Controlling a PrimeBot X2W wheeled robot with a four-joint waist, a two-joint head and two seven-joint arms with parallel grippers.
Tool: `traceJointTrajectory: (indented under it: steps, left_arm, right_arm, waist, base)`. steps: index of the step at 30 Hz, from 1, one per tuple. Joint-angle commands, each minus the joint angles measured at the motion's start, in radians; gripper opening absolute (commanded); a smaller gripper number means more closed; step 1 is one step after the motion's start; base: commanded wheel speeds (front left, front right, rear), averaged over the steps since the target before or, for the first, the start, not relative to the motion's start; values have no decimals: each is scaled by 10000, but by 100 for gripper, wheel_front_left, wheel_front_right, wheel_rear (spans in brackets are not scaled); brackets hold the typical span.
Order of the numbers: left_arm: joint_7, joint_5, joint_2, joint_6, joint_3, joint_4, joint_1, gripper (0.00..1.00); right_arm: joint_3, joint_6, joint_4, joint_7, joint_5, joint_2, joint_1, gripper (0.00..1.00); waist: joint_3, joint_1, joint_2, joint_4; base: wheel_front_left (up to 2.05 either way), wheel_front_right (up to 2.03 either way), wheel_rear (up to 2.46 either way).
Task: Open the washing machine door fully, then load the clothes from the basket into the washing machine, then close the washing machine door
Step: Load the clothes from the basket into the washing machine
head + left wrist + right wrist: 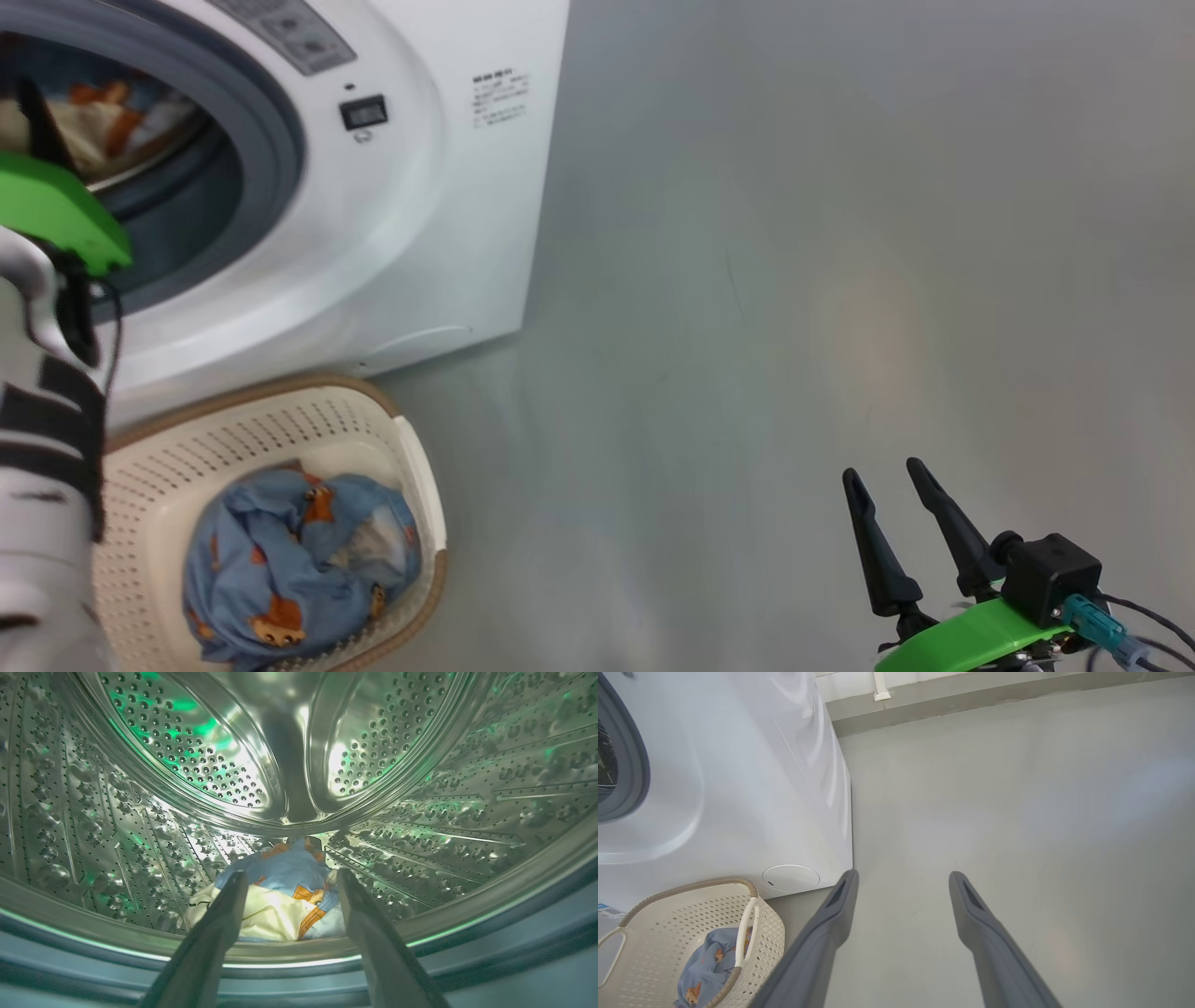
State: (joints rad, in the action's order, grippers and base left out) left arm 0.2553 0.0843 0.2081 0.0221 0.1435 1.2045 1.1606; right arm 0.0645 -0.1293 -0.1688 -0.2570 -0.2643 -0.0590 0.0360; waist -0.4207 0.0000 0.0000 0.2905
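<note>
The white washing machine (420, 187) stands at the upper left with its drum (140, 812) exposed; its door is out of view. My left arm's green wrist mount (56, 210) sits at the drum mouth. My left gripper (289, 877) is open inside the drum, just above clothes (280, 891) of light blue and cream fabric that lie loose on the drum floor. The same clothes (103, 121) show through the opening. The cream basket (280, 420) sits on the floor before the machine, holding a blue bear-print bundle (299, 551). My right gripper (883, 471) hangs open and empty over bare floor.
Grey floor (794, 280) stretches to the right of the machine. A grey rubber seal (271, 121) rings the drum mouth. In the right wrist view, the basket (682, 914) lies left of my right gripper (903, 877), and a wall base (971, 695) runs along the far edge.
</note>
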Motion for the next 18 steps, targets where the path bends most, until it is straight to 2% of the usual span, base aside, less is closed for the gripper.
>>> traceJointTrajectory:
  steps: [1, 11, 18]
  left_arm:
    - [61, 134, 239, 6, 180, -522, -512, 100]
    - [63, 397, -489, -323, 250, -1648, -2219, 100]
    - [64, 459, -1077, -761, 174, -2985, -3766, 100]
  right_arm:
    - [213, -14, 141, -48, -85, -147, -238, 100]
    - [70, -14, -3, -48, -29, -238, -517, 100]
    - [-66, -14, -31, -48, 25, -252, -767, 100]
  waist:
    - [627, 0, 0, -370]
    - [1738, 0, 0, -976]
    - [2521, 0, 0, -1471]
  base:
    - [0, 0, 0]
    - [0, 0, 0]
    - [0, 0, 0]
